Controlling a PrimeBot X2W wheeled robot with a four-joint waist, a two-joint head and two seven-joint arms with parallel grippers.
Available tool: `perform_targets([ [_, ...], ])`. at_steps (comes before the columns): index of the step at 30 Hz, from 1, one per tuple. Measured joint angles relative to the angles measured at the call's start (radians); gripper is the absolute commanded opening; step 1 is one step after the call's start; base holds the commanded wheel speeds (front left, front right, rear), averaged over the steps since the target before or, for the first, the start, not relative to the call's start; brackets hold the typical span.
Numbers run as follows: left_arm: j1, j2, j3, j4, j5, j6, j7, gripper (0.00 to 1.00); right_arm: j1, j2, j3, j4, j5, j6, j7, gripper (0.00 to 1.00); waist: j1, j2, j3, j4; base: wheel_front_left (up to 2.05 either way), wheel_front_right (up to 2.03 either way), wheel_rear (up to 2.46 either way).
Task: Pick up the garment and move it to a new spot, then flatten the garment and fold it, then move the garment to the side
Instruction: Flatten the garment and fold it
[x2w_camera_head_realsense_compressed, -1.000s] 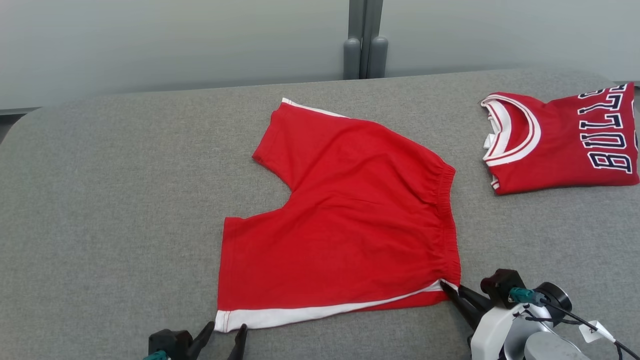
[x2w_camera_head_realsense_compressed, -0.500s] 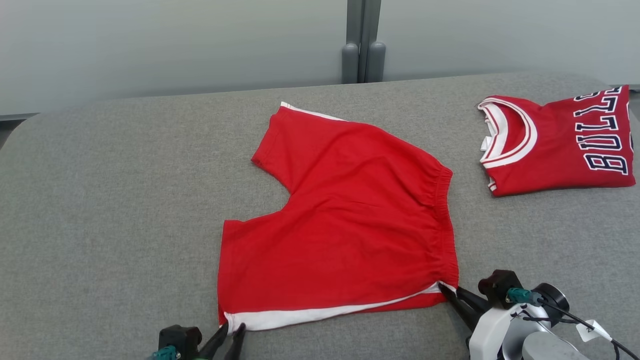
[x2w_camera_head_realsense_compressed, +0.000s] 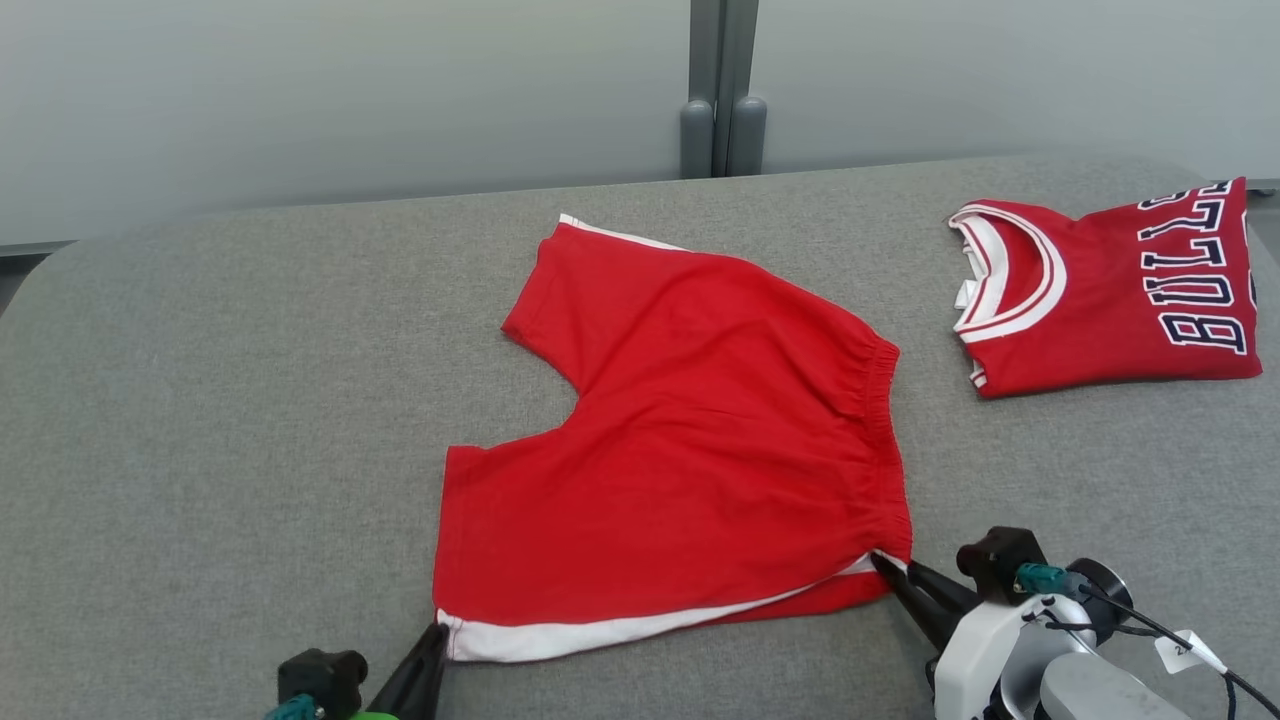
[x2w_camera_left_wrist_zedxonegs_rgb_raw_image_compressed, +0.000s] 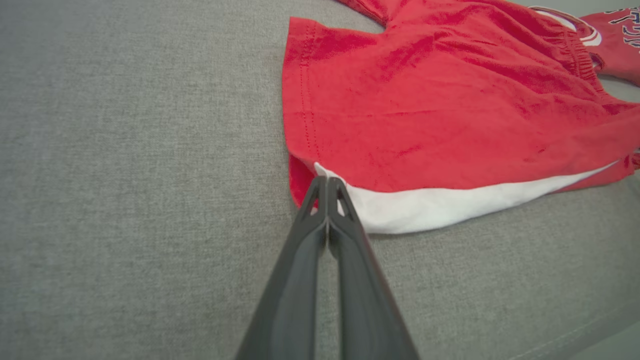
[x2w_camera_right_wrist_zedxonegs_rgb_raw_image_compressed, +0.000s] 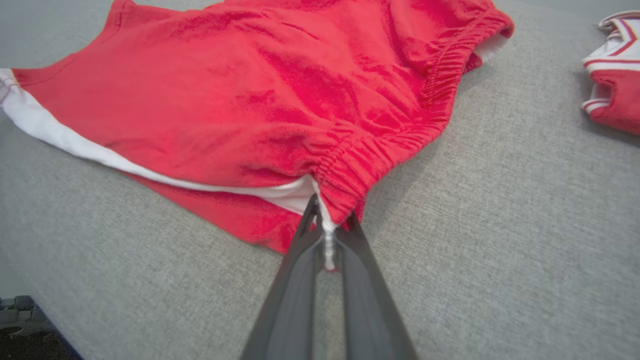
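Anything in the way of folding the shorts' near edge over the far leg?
Nothing visible. The left tool and right tool pinch near corners of the shorts, whose top is bare; the jersey lies apart at the right.

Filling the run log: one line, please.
left gripper: shut on shorts hem corner | right gripper: shut on shorts waistband corner | jersey folded aside

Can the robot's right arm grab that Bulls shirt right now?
Probably not yet: the right gripper is shut on the shorts, at their waistband. The Bulls shirt lies apart, bare grey table between.
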Motion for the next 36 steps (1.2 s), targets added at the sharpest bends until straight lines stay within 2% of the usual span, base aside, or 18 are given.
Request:
perform_targets([
  [6,-0.003,-0.010,0.069,-0.061,-0.069,0.000,-0.066,0.00,0.000,-0.002,-0.070,-0.068,0.026,0.000,-0.001,0.00,0.0000,0.0000,-0.007,0.003,0.00,0.00,0.00],
  [15,-0.003,-0.025,0.133,-0.183,-0.163,-0.009,-0.092,0.00,0.031,-0.011,-0.149,-0.230,0.025,0.000,-0.001,0.00,0.0000,0.0000,-0.014,0.006,0.00,0.00,0.00],
  [23,0.004,-0.031,0.121,-0.346,-0.142,-0.015,-0.095,0.00,0.107,-0.042,-0.188,-0.302,0.013,-0.002,-0.001,0.00,0.0000,0.0000,-0.022,0.012,0.00,0.00,0.00],
  [28,0.006,-0.031,0.066,-0.477,-0.100,-0.021,-0.095,0.00,0.144,-0.072,-0.238,-0.338,0.011,-0.012,-0.001,0.00,0.0000,0.0000,-0.026,0.030,0.00,0.00,0.00],
  [32,0.030,-0.031,0.059,-0.567,-0.075,-0.021,-0.095,0.00,0.153,-0.079,-0.255,-0.376,-0.005,-0.021,-0.001,0.00,0.0000,0.0000,-0.030,0.045,0.00,0.00,0.00],
  [36,0.089,-0.031,0.045,-0.596,-0.069,-0.021,-0.095,0.00,0.160,-0.100,-0.271,-0.396,-0.010,-0.021,-0.002,0.00,0.0000,0.0000,-0.031,0.048,0.00,0.00,0.00],
])
